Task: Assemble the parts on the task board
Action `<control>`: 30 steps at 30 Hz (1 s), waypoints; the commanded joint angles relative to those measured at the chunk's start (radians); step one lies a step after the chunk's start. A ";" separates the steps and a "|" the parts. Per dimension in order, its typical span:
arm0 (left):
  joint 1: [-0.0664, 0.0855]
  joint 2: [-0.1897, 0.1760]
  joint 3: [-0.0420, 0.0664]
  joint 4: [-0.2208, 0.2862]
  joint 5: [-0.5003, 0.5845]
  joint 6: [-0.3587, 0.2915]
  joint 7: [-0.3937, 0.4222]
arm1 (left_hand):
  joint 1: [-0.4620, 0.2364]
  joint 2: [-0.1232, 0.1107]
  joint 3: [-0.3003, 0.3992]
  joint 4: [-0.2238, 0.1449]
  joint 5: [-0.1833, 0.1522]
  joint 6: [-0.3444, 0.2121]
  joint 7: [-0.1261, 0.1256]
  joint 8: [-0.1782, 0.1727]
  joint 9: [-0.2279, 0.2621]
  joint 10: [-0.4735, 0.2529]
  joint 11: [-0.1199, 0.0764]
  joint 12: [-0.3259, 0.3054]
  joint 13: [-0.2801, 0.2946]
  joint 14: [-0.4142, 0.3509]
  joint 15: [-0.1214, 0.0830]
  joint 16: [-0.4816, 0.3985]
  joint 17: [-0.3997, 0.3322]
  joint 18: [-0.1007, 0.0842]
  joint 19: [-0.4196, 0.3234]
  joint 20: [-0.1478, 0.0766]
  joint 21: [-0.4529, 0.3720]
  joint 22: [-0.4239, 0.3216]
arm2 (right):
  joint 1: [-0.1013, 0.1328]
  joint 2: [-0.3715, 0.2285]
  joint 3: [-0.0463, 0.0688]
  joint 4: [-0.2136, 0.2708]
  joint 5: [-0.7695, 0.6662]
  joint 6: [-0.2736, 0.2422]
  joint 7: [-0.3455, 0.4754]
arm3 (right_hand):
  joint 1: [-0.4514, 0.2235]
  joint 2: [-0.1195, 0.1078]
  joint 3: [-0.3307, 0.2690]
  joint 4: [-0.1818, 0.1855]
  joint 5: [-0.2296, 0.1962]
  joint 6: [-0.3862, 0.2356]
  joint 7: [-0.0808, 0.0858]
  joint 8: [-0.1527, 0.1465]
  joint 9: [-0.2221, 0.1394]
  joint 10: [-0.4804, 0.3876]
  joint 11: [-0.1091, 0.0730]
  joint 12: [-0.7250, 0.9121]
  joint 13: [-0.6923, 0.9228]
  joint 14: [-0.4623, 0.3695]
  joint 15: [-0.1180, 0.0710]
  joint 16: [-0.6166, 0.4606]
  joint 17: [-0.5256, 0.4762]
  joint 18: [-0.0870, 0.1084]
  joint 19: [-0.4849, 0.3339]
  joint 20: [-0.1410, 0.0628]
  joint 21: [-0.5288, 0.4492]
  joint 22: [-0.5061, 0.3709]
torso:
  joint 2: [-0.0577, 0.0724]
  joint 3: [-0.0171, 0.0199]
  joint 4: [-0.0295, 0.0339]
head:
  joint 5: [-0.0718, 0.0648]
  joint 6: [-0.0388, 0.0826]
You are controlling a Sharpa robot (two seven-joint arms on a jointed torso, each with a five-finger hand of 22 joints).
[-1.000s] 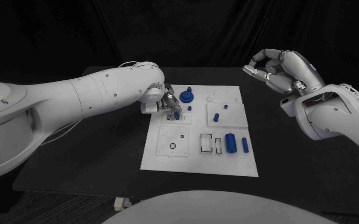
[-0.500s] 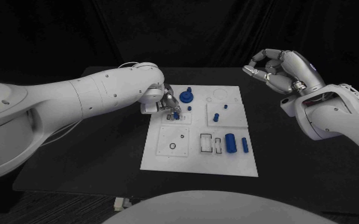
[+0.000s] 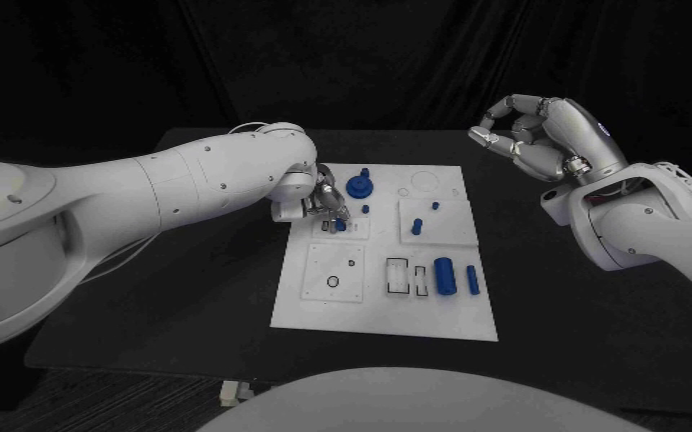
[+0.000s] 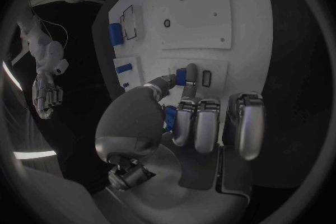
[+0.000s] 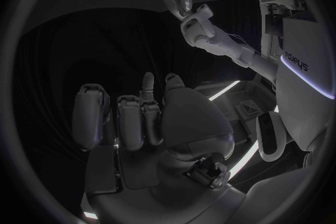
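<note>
The left hand (image 3: 315,199) pinches a small blue part (image 4: 181,77) over the task board's (image 3: 378,320) left edge (a tilt could jam or drop it), while the right hand (image 3: 537,136) hangs curled, holding nothing, well off to the right.

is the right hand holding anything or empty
Empty. The silver right hand hangs in the air beside the white task board, fingers curled in, nothing between them in the head or right wrist view.

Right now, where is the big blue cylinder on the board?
In the head view the big blue cylinder lies on the task board, near its right front, between a black-outlined slot and a thinner blue pin.
</note>
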 commanded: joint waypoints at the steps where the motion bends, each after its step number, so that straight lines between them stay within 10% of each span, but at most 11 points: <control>1: -0.004 0.002 0.000 -0.001 0.006 0.010 0.013 | 0.003 0.012 0.052 -0.048 -0.001 -0.001 -0.008 -0.006 0.002 0.099 0.001 0.003 0.263 0.104 -0.001 0.003 0.263 -0.004 0.005 0.000 -0.005 0.196 | -0.002 -0.001 0.001 0.002 -0.006 0.002 -0.015 | 0.006 -0.001 -0.002 0.002 0.004 0.006 0.000 0.005 -0.001 0.105 -0.006 -0.007 0.260 0.080 -0.009 -0.006 0.143 0.003 0.007 -0.006 -0.006 0.187 | 0.000 -0.0003 0.0004 | 0.000 0.000; 7: -0.005 0.004 0.000 -0.006 0.006 0.010 0.013 | 0.003 0.011 0.056 -0.051 -0.005 -0.008 -0.005 -0.009 0.003 0.099 0.003 0.003 0.263 0.104 0.001 0.003 0.263 -0.002 0.000 0.001 -0.010 0.193 | -0.003 -0.002 0.001 0.003 -0.006 0.004 -0.017 | 0.006 -0.001 -0.002 0.002 0.004 0.006 0.000 0.005 -0.001 0.105 -0.006 -0.007 0.260 0.080 -0.009 -0.006 0.143 0.003 0.007 -0.006 -0.006 0.187 | 0.000 -0.0002 0.0002 | 0.000 0.000; 10: -0.007 0.004 0.000 -0.008 0.006 0.011 0.012 | -0.011 0.015 0.047 -0.043 -0.101 -0.016 -0.003 -0.012 0.014 0.099 0.007 0.003 0.263 0.104 0.006 0.003 0.263 -0.001 -0.002 0.006 -0.013 0.194 | -0.003 -0.003 0.001 0.003 -0.006 0.004 -0.018 | 0.006 -0.001 -0.002 0.002 0.004 0.006 0.000 0.005 -0.001 0.105 -0.006 -0.007 0.260 0.080 -0.009 -0.006 0.143 0.003 0.007 -0.006 -0.006 0.187 | 0.000 -0.0002 0.0003 | -0.001 0.000; 17: -0.009 0.006 0.000 -0.011 0.006 0.020 0.004 | -0.035 0.020 0.003 -0.010 -0.212 -0.040 0.003 -0.026 0.023 0.099 0.013 0.003 0.263 0.104 0.011 0.003 0.263 0.001 -0.008 0.012 -0.022 0.192 | -0.003 -0.002 0.001 0.003 -0.006 0.007 -0.018 | 0.006 -0.001 -0.002 0.002 0.004 0.006 0.000 0.005 -0.001 0.105 -0.006 -0.007 0.260 0.080 -0.009 -0.006 0.143 0.003 0.007 -0.006 -0.006 0.187 | 0.000 -0.0001 -0.0003 | 0.000 0.000; 30: -0.012 0.009 0.000 -0.016 0.006 0.040 -0.007 | -0.054 0.021 -0.056 0.032 -0.278 -0.058 0.012 -0.042 0.023 0.099 0.022 0.003 0.263 0.104 0.019 0.003 0.263 0.004 -0.017 0.018 -0.034 0.189 | -0.005 -0.002 0.001 0.003 -0.006 0.009 -0.019 | 0.008 0.000 -0.005 0.004 0.003 0.008 0.000 0.005 -0.004 0.105 -0.006 -0.007 0.260 0.080 -0.009 -0.007 0.142 0.003 0.006 -0.007 -0.007 0.187 | 0.000 0.0001 0.0002 | 0.000 0.000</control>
